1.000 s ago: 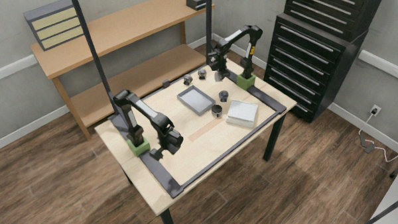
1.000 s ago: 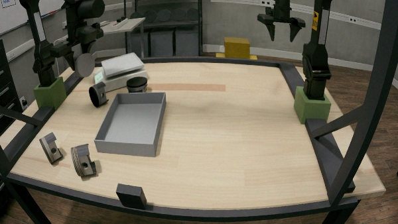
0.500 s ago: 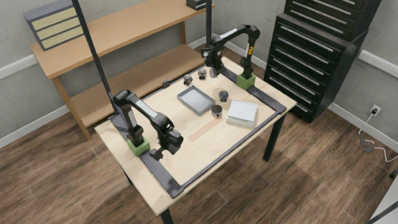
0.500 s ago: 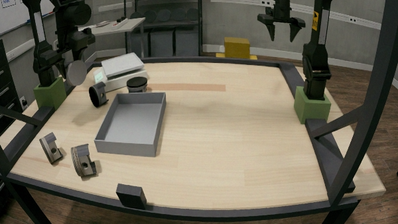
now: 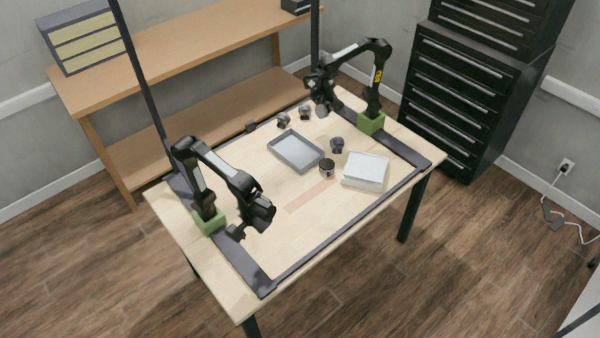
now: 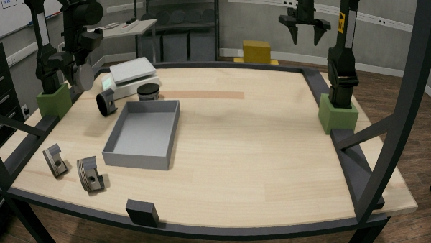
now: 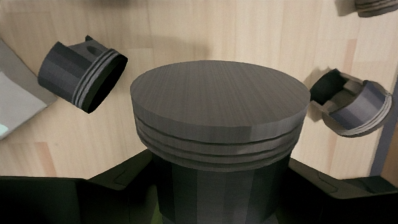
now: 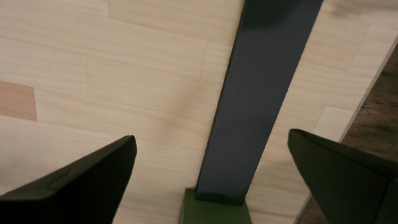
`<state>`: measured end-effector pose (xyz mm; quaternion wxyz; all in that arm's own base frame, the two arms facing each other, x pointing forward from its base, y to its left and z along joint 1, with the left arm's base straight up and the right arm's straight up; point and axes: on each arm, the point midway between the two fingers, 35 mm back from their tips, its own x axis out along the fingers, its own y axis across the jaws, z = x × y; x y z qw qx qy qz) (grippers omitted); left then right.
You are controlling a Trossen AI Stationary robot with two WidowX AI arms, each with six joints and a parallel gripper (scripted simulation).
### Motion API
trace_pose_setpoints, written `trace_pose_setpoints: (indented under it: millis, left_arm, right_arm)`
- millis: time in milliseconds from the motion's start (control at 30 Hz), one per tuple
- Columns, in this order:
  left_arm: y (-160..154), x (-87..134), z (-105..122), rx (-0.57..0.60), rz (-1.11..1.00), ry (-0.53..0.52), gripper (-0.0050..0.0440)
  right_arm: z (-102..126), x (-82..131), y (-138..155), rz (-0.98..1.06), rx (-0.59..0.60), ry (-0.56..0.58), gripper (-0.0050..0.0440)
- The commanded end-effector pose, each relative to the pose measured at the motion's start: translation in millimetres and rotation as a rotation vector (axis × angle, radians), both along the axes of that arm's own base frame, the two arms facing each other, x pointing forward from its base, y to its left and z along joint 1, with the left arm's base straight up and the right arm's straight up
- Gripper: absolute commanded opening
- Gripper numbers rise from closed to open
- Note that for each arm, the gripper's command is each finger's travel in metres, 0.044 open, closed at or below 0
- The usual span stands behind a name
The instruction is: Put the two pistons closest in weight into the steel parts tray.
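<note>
From where I stand, the left arm's jaws [image 5: 326,104] [image 6: 73,73] are closed on a piston [image 5: 322,111] [image 6: 84,78] [image 7: 220,100]; its skirt sits between the fingers and its ringed crown sticks out past them. It's held up off the desk [image 5: 280,240] [image 6: 251,144], well apart from the gray steel tray [image 5: 296,151] [image 6: 141,133], which has no piston in it.

Four more pistons are on the desk, all outside the tray. One stands upright, the dark-topped piston [image 5: 327,167] [image 6: 148,91], just beside the tray at the end toward the white scale [image 5: 365,170] [image 6: 133,80] [image 7: 15,95]. Near it, the tipped piston [image 5: 337,145] [image 6: 106,102] [image 7: 82,75] lies on its side. Off the tray's other end, the ringed piston [image 5: 283,120] [image 6: 90,173] and the outer piston [image 5: 305,111] [image 6: 54,160] [image 7: 357,105] lie on their sides, near each other but apart.

Across the desk, the right arm's jaws [image 5: 239,232] [image 6: 305,44] hang wide open with nothing between them, well apart from every piston.
</note>
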<state>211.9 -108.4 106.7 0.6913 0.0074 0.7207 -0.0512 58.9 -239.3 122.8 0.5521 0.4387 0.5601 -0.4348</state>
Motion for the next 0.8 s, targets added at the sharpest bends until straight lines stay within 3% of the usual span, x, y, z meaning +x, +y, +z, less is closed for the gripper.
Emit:
trace_pose_setpoints:
  millis: [0,767]
  left_arm:
    - [-2.8,7.2,12.6,-0.037,0.091,-0.044,0.0158]
    - [-0.9,2.6,7.3,-0.112,0.641,0.035,0.0158]
  right_arm:
    - [8.4,2.4,-5.1,0.006,-0.031,-0.011,0.04]
    - [8.4,2.4,-5.1,0.006,-0.031,-0.011,0.04]
